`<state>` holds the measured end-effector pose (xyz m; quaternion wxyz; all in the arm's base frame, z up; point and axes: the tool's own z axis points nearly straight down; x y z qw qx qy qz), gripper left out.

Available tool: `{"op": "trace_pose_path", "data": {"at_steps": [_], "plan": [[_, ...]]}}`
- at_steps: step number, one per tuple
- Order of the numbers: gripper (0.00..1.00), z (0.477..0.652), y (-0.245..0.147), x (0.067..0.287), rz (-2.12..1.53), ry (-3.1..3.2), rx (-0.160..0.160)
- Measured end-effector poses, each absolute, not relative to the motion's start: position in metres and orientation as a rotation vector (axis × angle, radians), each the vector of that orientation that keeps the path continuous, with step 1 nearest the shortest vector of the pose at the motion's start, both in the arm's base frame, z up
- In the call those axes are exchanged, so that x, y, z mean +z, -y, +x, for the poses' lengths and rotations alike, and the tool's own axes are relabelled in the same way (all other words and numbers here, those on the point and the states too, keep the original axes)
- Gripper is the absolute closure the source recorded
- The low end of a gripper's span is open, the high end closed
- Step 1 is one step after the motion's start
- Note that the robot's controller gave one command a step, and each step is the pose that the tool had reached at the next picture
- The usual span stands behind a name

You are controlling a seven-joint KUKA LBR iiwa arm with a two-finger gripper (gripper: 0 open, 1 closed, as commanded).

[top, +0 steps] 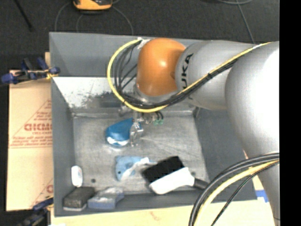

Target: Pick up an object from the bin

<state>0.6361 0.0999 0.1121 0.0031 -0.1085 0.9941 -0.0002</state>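
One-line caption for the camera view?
Gripper beside a rounded blue object in the grey bin; black-and-white tool lies below-right.

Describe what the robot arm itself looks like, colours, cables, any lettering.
The arm has thick, rounded silver-grey links, with black KUKA lettering beside a glossy orange dome cover. Yellow and black cables loop around the wrist, and a small metallic gripper hangs beneath.
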Motion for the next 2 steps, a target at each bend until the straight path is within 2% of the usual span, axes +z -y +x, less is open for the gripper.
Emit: {"op": "trace_pose_path", "data": {"at_steps": [1,2], "plan": [[0.00,0.6369,-0.0984,0.0722,-0.390,-3.117,0.002],[1.00,0.6393,-0.1043,0.0760,-0.552,-3.083,-0.004]]}}
